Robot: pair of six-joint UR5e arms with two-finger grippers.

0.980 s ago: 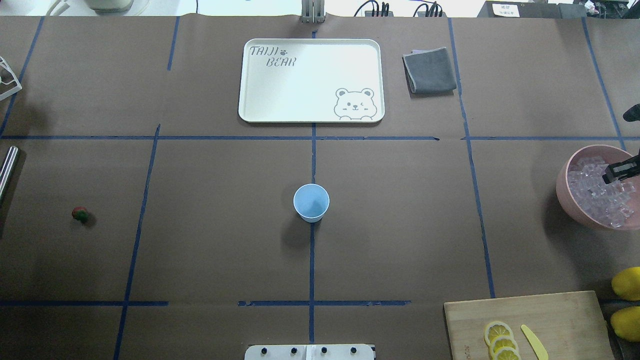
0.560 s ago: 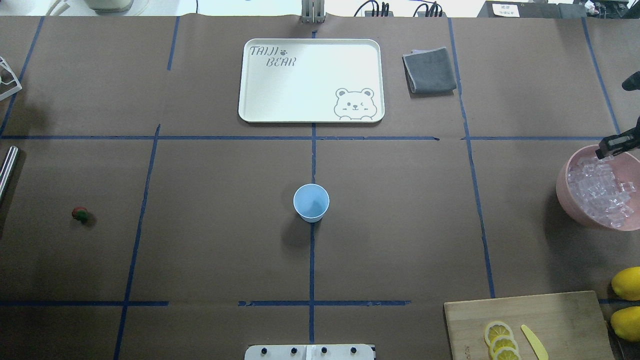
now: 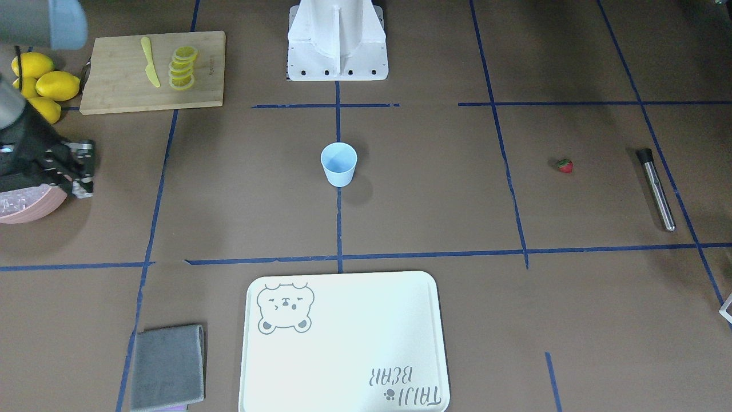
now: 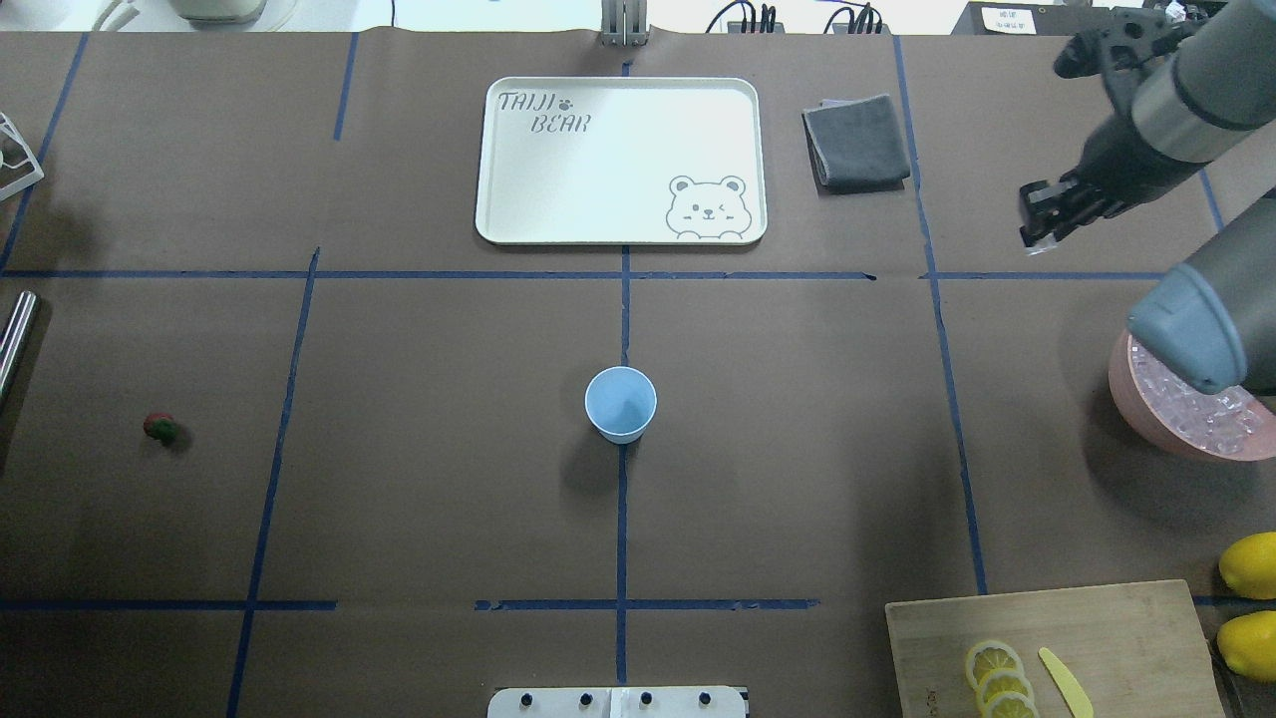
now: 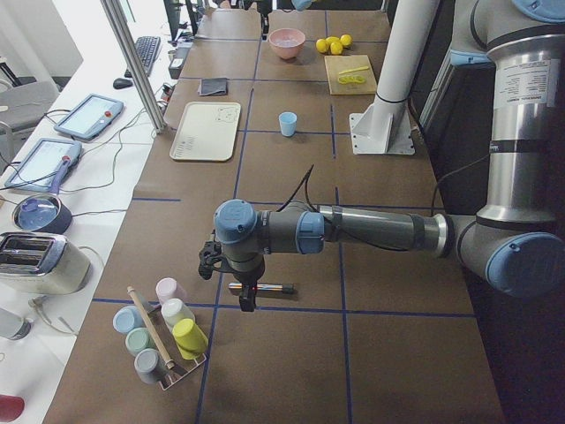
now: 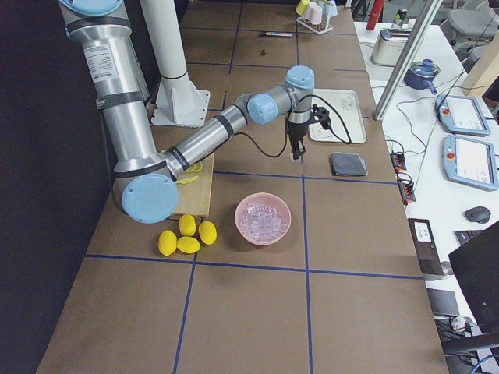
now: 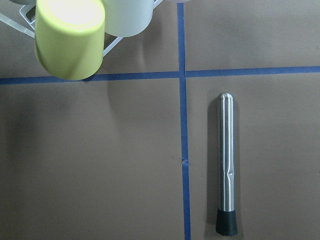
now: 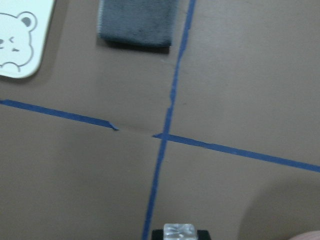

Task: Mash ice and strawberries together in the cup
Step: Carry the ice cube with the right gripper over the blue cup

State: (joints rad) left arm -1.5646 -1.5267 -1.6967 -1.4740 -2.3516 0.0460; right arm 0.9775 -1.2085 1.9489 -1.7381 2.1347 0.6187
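Note:
The pale blue cup (image 4: 620, 404) stands upright at the table's middle, also seen in the front view (image 3: 338, 163). The strawberry (image 4: 159, 428) lies far left on the table. Ice cubes (image 4: 1201, 417) fill a pink bowl (image 4: 1146, 414) at the right edge. My right gripper (image 4: 1037, 235) is raised over the table beyond the bowl, shut on one clear ice cube (image 8: 180, 231). My left gripper (image 5: 250, 299) hovers over a steel muddler (image 7: 227, 170) at the far left end; I cannot tell whether it is open or shut.
A white bear tray (image 4: 558, 189) and a grey cloth (image 4: 855, 140) lie at the far side. A cutting board (image 4: 1097, 618) with lemon slices and a yellow knife sits front right, with lemons (image 4: 1251, 563) beside it. A rack of cups (image 5: 163, 340) stands near the muddler.
My right gripper has lifted out of the pink bowl and moved up and away from it, toward the far side and the centre, holding an ice cube.

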